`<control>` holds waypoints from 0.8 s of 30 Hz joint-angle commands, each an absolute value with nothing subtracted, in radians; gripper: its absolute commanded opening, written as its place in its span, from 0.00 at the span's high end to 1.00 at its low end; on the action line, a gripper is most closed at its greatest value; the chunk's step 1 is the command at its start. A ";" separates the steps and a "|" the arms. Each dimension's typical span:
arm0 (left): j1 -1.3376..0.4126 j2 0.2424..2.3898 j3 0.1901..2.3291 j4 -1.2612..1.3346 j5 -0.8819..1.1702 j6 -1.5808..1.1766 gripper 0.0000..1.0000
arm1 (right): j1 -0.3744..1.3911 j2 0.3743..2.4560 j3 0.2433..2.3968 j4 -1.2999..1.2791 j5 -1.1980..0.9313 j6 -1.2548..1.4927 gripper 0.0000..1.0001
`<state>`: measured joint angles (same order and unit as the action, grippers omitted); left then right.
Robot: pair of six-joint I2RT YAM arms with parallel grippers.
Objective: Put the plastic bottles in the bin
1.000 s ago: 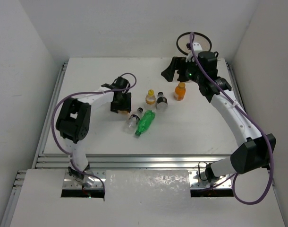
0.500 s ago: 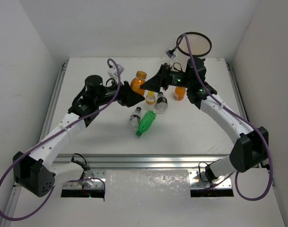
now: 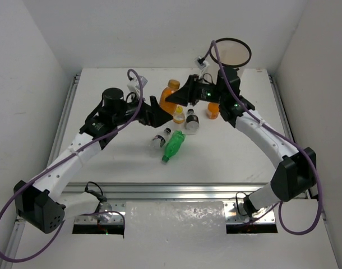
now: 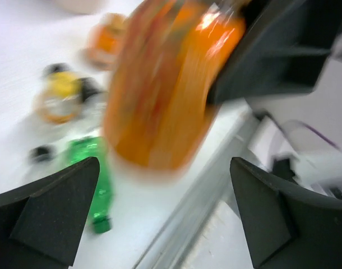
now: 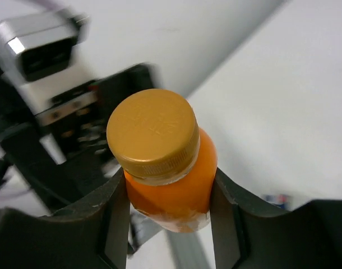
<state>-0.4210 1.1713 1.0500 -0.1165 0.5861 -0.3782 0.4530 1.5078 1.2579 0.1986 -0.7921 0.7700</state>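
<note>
Holding an orange bottle (image 3: 170, 95) in the air above the bench (image 3: 120, 162), we have it pinched by the right tool (image 5: 169, 213) alone. In the right wrist view its two fingers press on the bottle's shoulders just under the gold cap. We judge that grip is chosen because the narrow top fits the fingers and the heavy body hangs steady below.

The left tool (image 4: 165, 213) stands spread wide. In its own view the fingers sit well to either side of the blurred orange body and touch nothing, so the left arm carries no weight.

The bin (image 3: 250, 53) stands at the far right of the bench, behind the right arm, and the held bottle is short of it, over the middle. The right arm is the nearer one to the bin, which we think is why the bottle sits in that tool.

Five bottles lie or stand on the bench below:
- a green bottle (image 3: 172, 144) on its side
- a clear bottle (image 3: 158, 139) just beside the green one
- a yellow-capped bottle (image 3: 178, 116)
- a dark-labelled bottle (image 3: 192, 120)
- a second orange bottle (image 3: 214, 109), nearest the bin

Next, by our reckoning, the right arm must swing back over the black rim while the left tool backs clear
</note>
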 commanded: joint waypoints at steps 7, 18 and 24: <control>-0.429 1.195 1.109 -0.496 -0.022 -0.339 0.00 | 0.178 1.661 1.661 -0.130 0.068 0.436 0.99; -0.451 1.319 1.137 -0.497 0.038 -0.310 0.00 | 0.049 2.203 2.288 -0.184 0.160 0.318 0.35; -0.504 1.452 1.277 -0.590 0.049 -0.241 0.00 | 0.052 2.179 2.283 -0.206 0.127 0.324 0.01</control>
